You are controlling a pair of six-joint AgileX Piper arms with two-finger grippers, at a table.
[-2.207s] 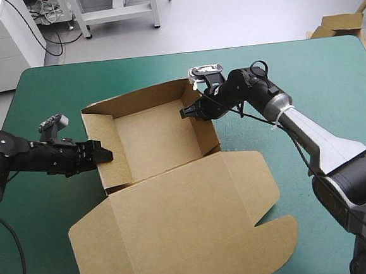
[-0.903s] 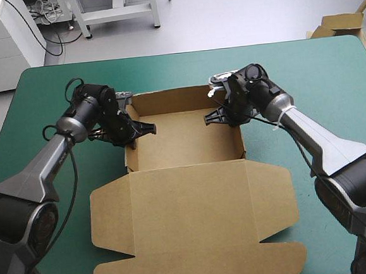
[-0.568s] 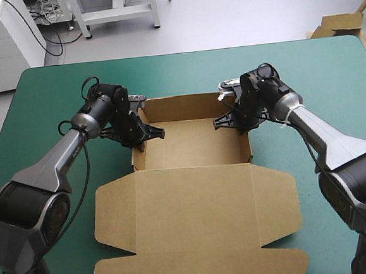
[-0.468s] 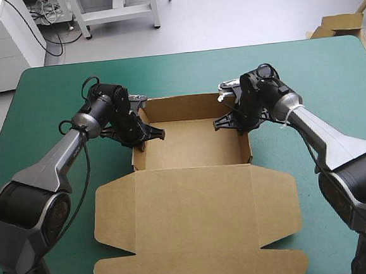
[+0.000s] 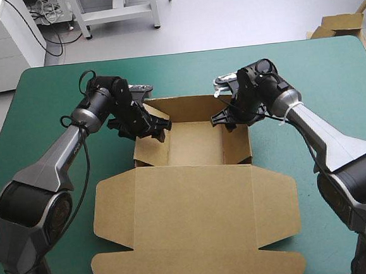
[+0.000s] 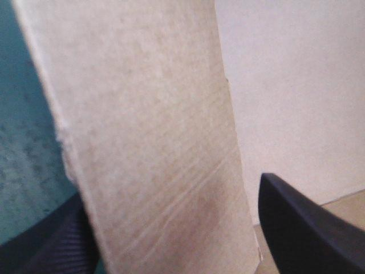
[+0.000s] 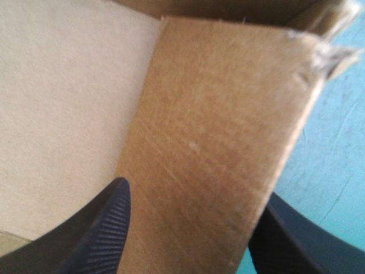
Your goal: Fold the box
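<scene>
The brown box [image 5: 196, 145] stands as an open tray at the table's middle, with its lid [image 5: 196, 218] flat toward the front edge. My left gripper [image 5: 155, 124] is at the far end of the tray's left wall and my right gripper [image 5: 222, 118] at the far end of the right wall. In the left wrist view the black fingers [image 6: 302, 228] stand apart, with a panel of board [image 6: 142, 114] upright between them. The right wrist view shows the same: that gripper [image 7: 194, 197] is open and straddles the wall [image 7: 217, 114], one finger inside the tray.
Bare teal-green cover [image 5: 42, 116] lies to the left of the box and more [image 5: 345, 99] to its right. Off the table's far right corner, more brown board [image 5: 342, 23] lies on the floor.
The right gripper was shut at its side wall earlier, and both grippers now stand open over the side walls. The tray was turned square to the table, and its side flaps now lean inward.
</scene>
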